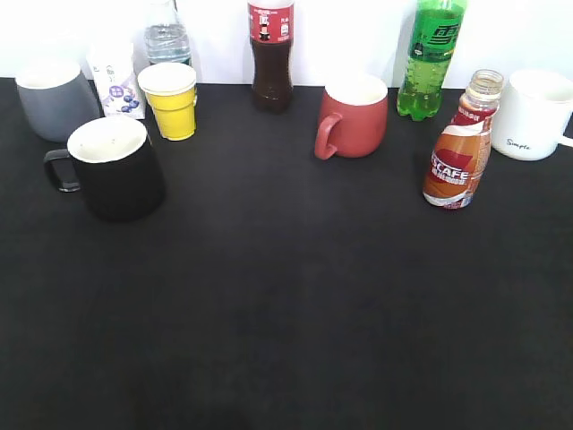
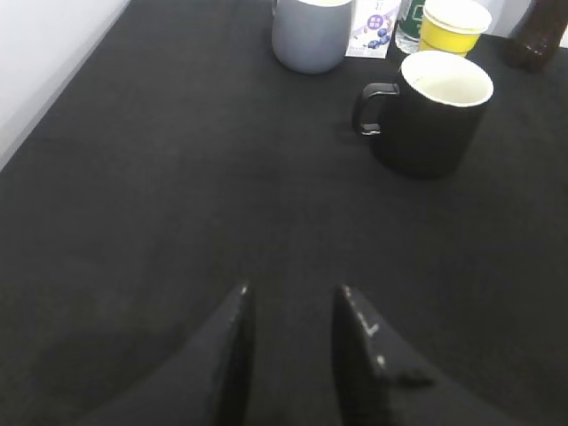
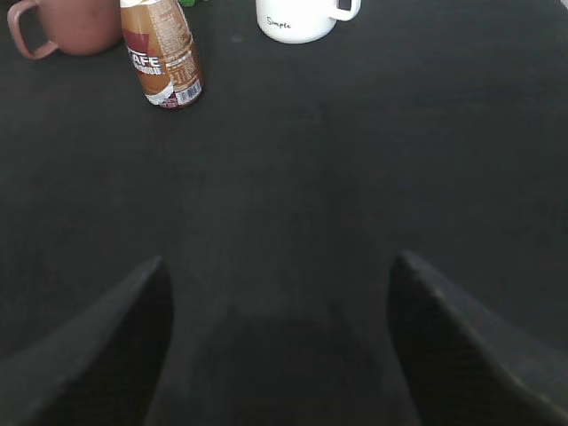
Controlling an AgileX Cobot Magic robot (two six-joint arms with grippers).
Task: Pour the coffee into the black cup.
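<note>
The small clear coffee bottle (image 1: 458,157) with the orange, red and white "CAFE" label stands uncapped on the right of the table; it also shows in the right wrist view (image 3: 162,55). The black cup (image 1: 115,167), white inside, handle to the left, stands at the left; it also shows in the left wrist view (image 2: 432,110). My left gripper (image 2: 291,291) is open and empty, well short of the cup. My right gripper (image 3: 280,266) is wide open and empty, well short of the bottle. Neither gripper shows in the exterior view.
Along the back stand a grey mug (image 1: 55,98), a small white carton (image 1: 116,82), a water bottle (image 1: 167,38), a yellow paper cup (image 1: 170,100), a dark-drink bottle (image 1: 270,55), a red mug (image 1: 352,116), a green soda bottle (image 1: 431,55) and a white mug (image 1: 535,114). Black tabletop (image 1: 286,305).
</note>
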